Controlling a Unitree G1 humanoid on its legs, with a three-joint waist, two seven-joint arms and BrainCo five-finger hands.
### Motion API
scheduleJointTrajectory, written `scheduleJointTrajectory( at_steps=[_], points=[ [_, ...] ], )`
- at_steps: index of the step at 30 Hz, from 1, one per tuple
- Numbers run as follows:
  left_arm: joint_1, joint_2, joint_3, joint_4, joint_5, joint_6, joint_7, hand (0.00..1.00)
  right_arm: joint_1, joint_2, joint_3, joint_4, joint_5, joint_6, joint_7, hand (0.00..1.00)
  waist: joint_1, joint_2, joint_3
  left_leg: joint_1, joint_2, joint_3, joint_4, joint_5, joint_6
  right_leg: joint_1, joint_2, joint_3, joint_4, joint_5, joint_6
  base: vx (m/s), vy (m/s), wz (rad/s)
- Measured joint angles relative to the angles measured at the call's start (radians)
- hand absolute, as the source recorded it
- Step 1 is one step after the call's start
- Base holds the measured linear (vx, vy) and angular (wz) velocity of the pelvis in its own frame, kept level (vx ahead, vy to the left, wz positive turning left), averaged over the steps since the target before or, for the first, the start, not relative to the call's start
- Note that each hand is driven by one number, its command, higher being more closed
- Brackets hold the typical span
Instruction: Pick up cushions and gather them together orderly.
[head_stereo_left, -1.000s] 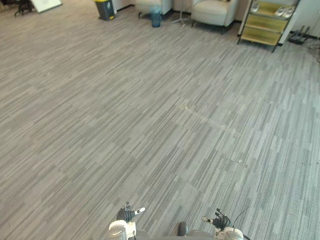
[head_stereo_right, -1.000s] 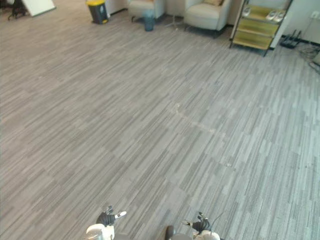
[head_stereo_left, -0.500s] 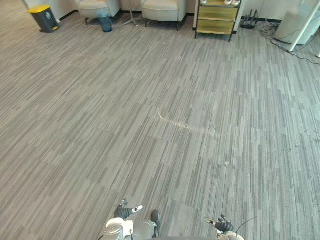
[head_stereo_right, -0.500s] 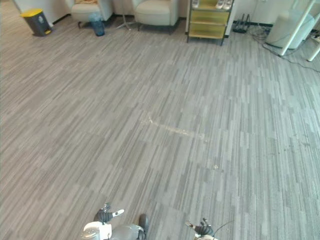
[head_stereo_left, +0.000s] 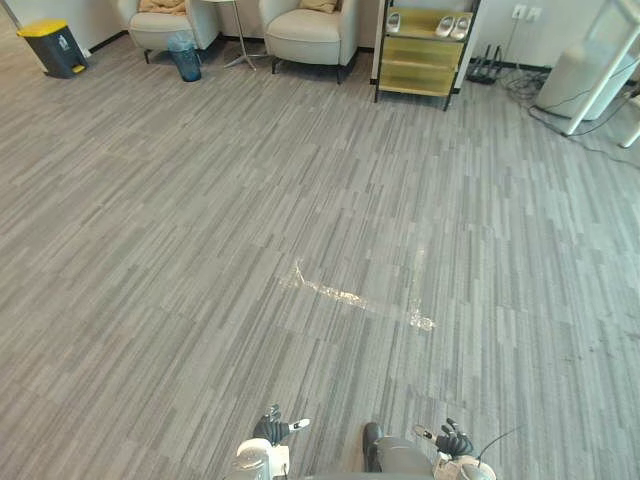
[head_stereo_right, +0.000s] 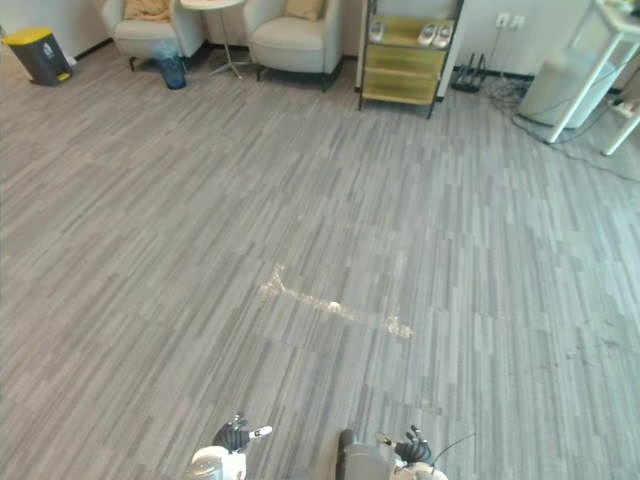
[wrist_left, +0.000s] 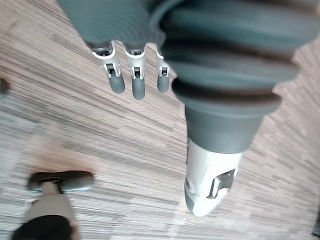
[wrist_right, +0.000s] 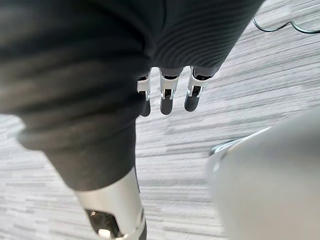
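Both hands hang low at the bottom edge of the head views with nothing in them. The left hand is bottom centre-left and the right hand bottom centre-right. In the wrist views the left fingers and right fingers are straight and relaxed over the grey striped carpet floor. The cushions are well apart from the hands, up at the top. One tan fabric cushion sits on the beige armchair at upper left, and a second tan cushion sits on the other beige armchair near top centre. A blue mesh wastebasket stands between the chairs, a yellow-lidded dark bin is far upper left, and a shiny tape streak is mid-floor
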Motion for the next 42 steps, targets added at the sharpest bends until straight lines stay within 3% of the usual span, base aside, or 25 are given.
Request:
scheduleJointTrajectory(
  at_steps=[1,3,5,7,10,11,12,13,15,16,17,19,20,22,24,26,27,28,30,32,35,36,37,39,42],
  points=[
    [0.003,0.006,0.001,-0.008,0.000,-0.001,0.000,0.00,0.001,-0.002,0.030,-0.006,0.000,0.000,0.000,0.00,0.006,-0.014,0.009,-0.065,0.009,0.007,0.139,0.067,-0.009,0.040,0.000,0.011,-0.024,-0.020,-0.012,0.36,-0.184,-0.14],
    [0.005,0.008,-0.010,-0.026,0.000,-0.002,-0.005,0.00,0.001,-0.005,0.055,-0.015,0.002,0.002,-0.001,0.00,0.016,-0.008,0.012,-0.217,0.034,0.047,0.366,-0.034,0.042,0.150,0.014,0.018,-0.084,-0.050,-0.037,0.39,-0.137,-0.12],
    [0.012,0.008,-0.021,-0.056,0.000,-0.006,-0.015,0.00,-0.005,0.007,0.044,0.004,0.009,0.003,-0.002,0.00,0.024,-0.019,0.016,-0.287,0.027,0.128,0.303,-0.121,0.071,0.253,0.000,0.028,-0.140,-0.055,-0.035,0.36,-0.085,-0.21],
    [0.011,0.008,-0.046,-0.073,0.000,-0.009,-0.017,0.00,-0.010,0.020,0.031,0.003,0.019,0.003,-0.006,0.00,0.035,-0.023,0.016,-0.332,-0.005,0.202,0.060,-0.141,0.071,0.329,-0.017,0.046,-0.213,-0.067,-0.016,0.35,-0.032,-0.34],
    [0.005,0.010,-0.085,-0.086,0.000,-0.009,-0.016,0.00,-0.011,0.022,0.028,0.013,0.018,0.005,-0.012,0.00,0.055,-0.006,0.002,-0.394,-0.065,0.129,-0.340,-0.022,0.064,0.376,-0.011,0.074,-0.242,-0.134,0.013,0.46,0.070,-0.32],
    [0.008,0.012,-0.095,-0.088,0.000,-0.009,-0.017,0.00,-0.007,0.023,0.029,0.019,0.018,0.012,-0.013,0.00,0.066,-0.015,-0.011,-0.403,-0.082,0.113,-0.330,0.064,0.108,0.387,-0.022,0.090,-0.234,-0.164,0.032,0.56,0.169,-0.33],
    [0.014,0.016,-0.095,-0.089,0.000,-0.009,-0.017,0.00,-0.004,0.029,0.031,0.020,0.017,0.015,-0.014,0.00,0.067,-0.029,-0.022,-0.398,-0.100,0.119,-0.327,0.095,0.137,0.402,-0.039,0.098,-0.231,-0.175,0.043,0.67,0.143,-0.34],
    [0.018,0.014,-0.095,-0.083,0.000,-0.003,-0.016,0.00,0.005,0.046,0.036,0.012,0.016,0.018,-0.014,0.00,0.064,-0.064,-0.048,-0.381,-0.137,0.158,-0.311,0.066,0.160,0.399,-0.087,0.130,-0.182,-0.189,0.064,0.70,0.121,-0.33],
    [0.018,0.013,-0.096,-0.081,0.001,-0.002,-0.018,0.00,0.009,0.046,0.034,0.005,0.013,0.018,-0.011,0.00,0.064,-0.082,-0.045,-0.331,-0.162,0.172,-0.315,0.030,0.175,0.339,-0.101,0.157,0.009,-0.169,0.102,0.64,0.129,-0.22],
    [0.017,0.014,-0.101,-0.075,0.001,-0.002,-0.019,0.00,0.016,0.056,0.030,0.003,0.006,0.019,-0.010,0.00,0.065,-0.089,-0.044,-0.290,-0.170,0.174,-0.329,0.008,0.178,0.285,-0.099,0.172,0.178,-0.135,0.158,0.55,0.133,-0.09],
    [0.007,0.021,-0.129,-0.072,0.001,0.002,-0.019,0.00,0.032,0.069,0.034,-0.028,-0.004,0.020,-0.005,0.00,0.062,-0.106,-0.028,-0.182,-0.186,0.171,-0.369,-0.034,0.178,0.153,-0.096,0.201,0.513,-0.008,0.243,0.53,0.112,-0.05],
    [0.008,0.026,-0.143,-0.061,0.001,0.022,-0.017,0.00,0.054,0.062,0.031,-0.073,-0.004,0.018,-0.002,0.00,0.043,-0.091,-0.022,-0.070,-0.183,0.152,-0.395,-0.073,0.175,0.050,-0.092,0.161,0.705,-0.022,0.212,0.47,0.058,0.08],
    [0.004,0.028,-0.149,-0.061,0.001,0.022,-0.017,0.00,0.060,0.056,0.030,-0.079,-0.004,0.013,-0.001,0.00,0.042,-0.085,-0.018,-0.006,-0.172,0.150,-0.439,-0.079,0.174,0.012,-0.092,0.126,0.696,-0.049,0.187,0.43,0.030,0.11],
    [-0.016,0.037,-0.153,-0.047,0.001,0.022,-0.016,0.00,0.053,0.053,0.017,-0.079,-0.004,0.008,-0.001,0.00,0.037,-0.076,-0.016,0.088,-0.144,0.134,-0.513,-0.092,0.163,-0.055,-0.086,0.051,0.567,-0.099,0.137,0.50,-0.038,0.17],
    [-0.027,0.039,-0.148,-0.042,0.001,0.020,-0.015,0.00,0.038,0.052,-0.012,-0.072,-0.003,0.001,0.000,0.00,0.017,-0.067,-0.012,0.116,-0.109,0.116,-0.527,-0.122,0.149,-0.100,-0.075,-0.016,0.348,-0.095,0.123,0.47,-0.117,0.33],
    [-0.027,0.036,-0.127,-0.034,0.001,0.020,-0.015,0.00,0.025,0.051,-0.031,-0.065,-0.003,0.001,0.000,0.00,0.006,-0.059,-0.007,0.137,-0.078,0.097,-0.527,-0.153,0.134,-0.106,-0.049,-0.031,0.074,-0.030,0.099,0.41,-0.172,0.23],
    [-0.028,0.039,-0.125,-0.018,0.001,0.019,-0.014,0.00,0.020,0.050,-0.048,-0.047,-0.003,0.001,0.000,0.00,0.004,-0.060,-0.006,0.158,-0.071,0.079,-0.527,-0.170,0.130,-0.098,-0.026,-0.005,-0.102,0.080,0.091,0.51,-0.254,0.34],
    [-0.028,0.035,-0.122,0.000,0.000,0.019,-0.015,0.00,0.013,0.040,-0.048,-0.033,-0.003,0.000,-0.001,0.00,-0.004,-0.049,-0.003,0.167,-0.057,0.050,-0.519,-0.181,0.128,-0.069,-0.014,0.008,-0.142,0.192,0.085,0.65,-0.321,0.45],
    [-0.028,0.027,-0.110,0.026,0.000,0.017,-0.018,0.00,0.003,0.016,-0.058,0.008,-0.002,0.005,-0.001,0.00,-0.004,-0.012,-0.001,0.169,-0.017,-0.007,-0.452,-0.176,0.122,-0.044,0.007,-0.029,-0.099,0.146,0.032,0.58,-0.303,0.34],
    [-0.010,0.007,-0.079,0.026,-0.001,0.018,-0.016,0.00,-0.001,0.010,-0.066,0.011,-0.002,0.010,0.000,0.00,-0.001,0.002,0.000,0.126,-0.012,-0.025,-0.304,-0.140,0.064,-0.018,0.006,-0.041,-0.056,0.082,0.009,0.42,-0.257,0.20],
    [-0.014,0.006,-0.044,-0.001,-0.010,0.017,-0.017,0.00,0.001,-0.011,0.040,0.001,-0.001,0.010,0.002,0.00,0.012,-0.003,0.006,-0.098,0.000,-0.027,0.214,0.044,0.006,0.108,0.015,-0.040,-0.106,0.020,-0.016,0.41,-0.243,0.06],
    [-0.013,0.009,-0.045,-0.004,-0.012,0.017,-0.018,0.00,-0.005,-0.010,0.049,0.001,0.000,0.010,0.002,0.00,0.020,0.003,0.006,-0.139,0.013,-0.016,0.299,0.035,0.019,0.138,0.023,-0.029,-0.123,0.013,-0.027,0.39,-0.149,-0.39],
    [-0.011,0.009,-0.049,-0.012,-0.019,0.016,-0.018,0.00,-0.016,0.001,0.049,0.006,0.000,0.010,0.001,0.00,0.021,0.004,0.010,-0.200,0.026,0.015,0.381,-0.044,0.047,0.209,0.028,-0.017,-0.162,0.007,-0.036,0.39,-0.137,-0.47],
    [-0.007,0.010,-0.062,-0.026,-0.021,0.014,-0.019,0.00,-0.025,0.015,0.036,0.009,0.003,0.010,0.000,0.00,0.033,-0.002,0.011,-0.251,0.026,0.082,0.328,-0.115,0.065,0.284,0.017,0.020,-0.203,0.006,-0.037,0.36,-0.103,-0.59],
    [-0.011,0.012,-0.090,-0.026,-0.020,0.012,-0.019,0.00,-0.036,0.025,0.017,0.005,0.016,0.009,-0.002,0.00,0.042,-0.001,0.011,-0.287,-0.021,0.128,-0.057,-0.138,0.063,0.362,-0.012,0.055,-0.253,-0.035,-0.009,0.33,-0.003,-0.51]
  ],
)
